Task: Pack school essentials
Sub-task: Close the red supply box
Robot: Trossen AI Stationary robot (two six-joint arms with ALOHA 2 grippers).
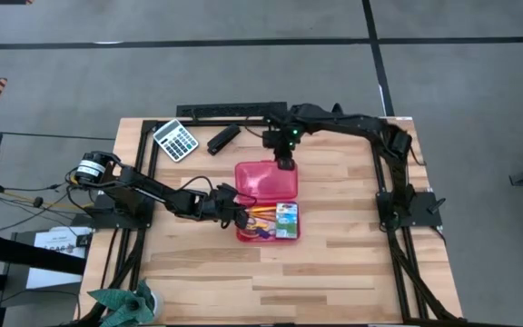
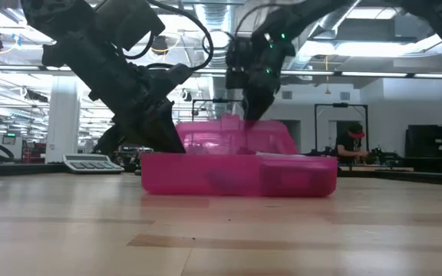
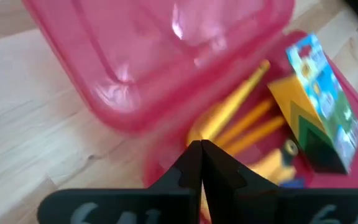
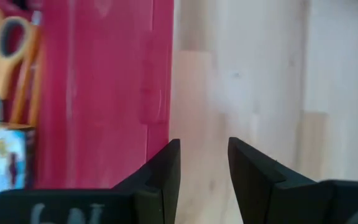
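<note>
A pink plastic box [image 1: 268,221] sits at mid-table with its lid [image 1: 266,179] folded open toward the far side. Its tray holds yellow-handled scissors [image 3: 229,109], orange pencils [image 3: 253,127], a tiny blue piece [image 3: 294,182] and a green-and-white packet [image 3: 319,93]. My left gripper [image 1: 241,216] is shut, at the tray's left rim. My right gripper [image 1: 284,163] is open and points down at the lid's far edge [image 4: 157,93], with bare table between its fingers [image 4: 204,155]. My left gripper's shut fingertips [image 3: 201,152] stand over the tray's left rim [image 3: 160,162], coming slanting from the table's left. I cannot tell whether they touch it. My right gripper has one finger [image 4: 166,165] beside the lid's far edge; I cannot tell whether it touches.
A grey calculator [image 1: 175,139] and a black stapler [image 1: 223,139] lie near the far left corner, in front of a black bar [image 1: 234,110]. A green crumpled thing [image 1: 121,304] sits at the near left corner. Bare wood lies near and right of the box.
</note>
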